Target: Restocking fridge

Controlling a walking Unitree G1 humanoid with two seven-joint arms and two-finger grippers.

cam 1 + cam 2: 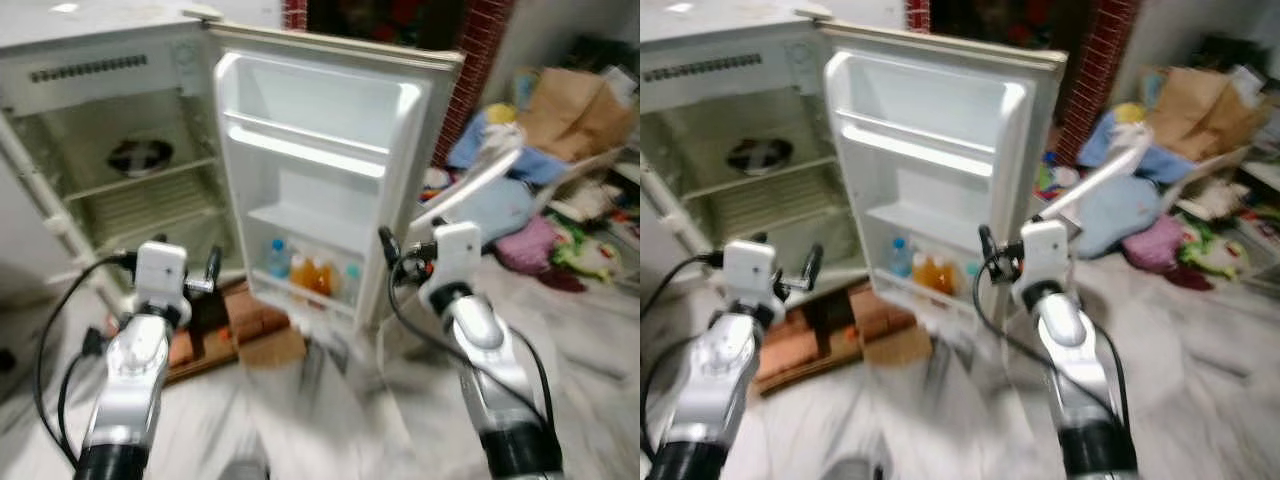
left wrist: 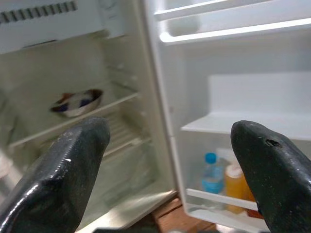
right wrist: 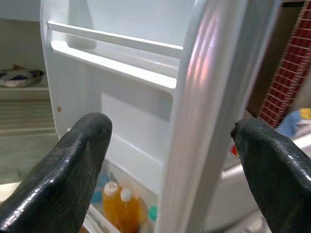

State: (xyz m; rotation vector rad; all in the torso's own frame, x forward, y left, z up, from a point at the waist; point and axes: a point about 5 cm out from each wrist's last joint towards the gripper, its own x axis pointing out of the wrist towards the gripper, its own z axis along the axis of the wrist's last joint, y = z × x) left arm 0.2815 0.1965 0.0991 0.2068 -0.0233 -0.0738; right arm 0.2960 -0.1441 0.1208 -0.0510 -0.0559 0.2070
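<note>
Left eye view showed the fridge in the upper left of the frame, its door swung wide at centre, likely left so for loading; bottles, one blue-capped and two orange, stood in the lowest door rack; a bowl sat on an inner wire shelf; left gripper was raised at lower left, fingers spread wide and holding nothing, facing the cavity; right gripper at lower centre-right, likewise wide and empty, its fingers either side of the door's edge without touching, perhaps to steady it; cardboard lay on the floor below the door; clutter filled the upper right.
</note>
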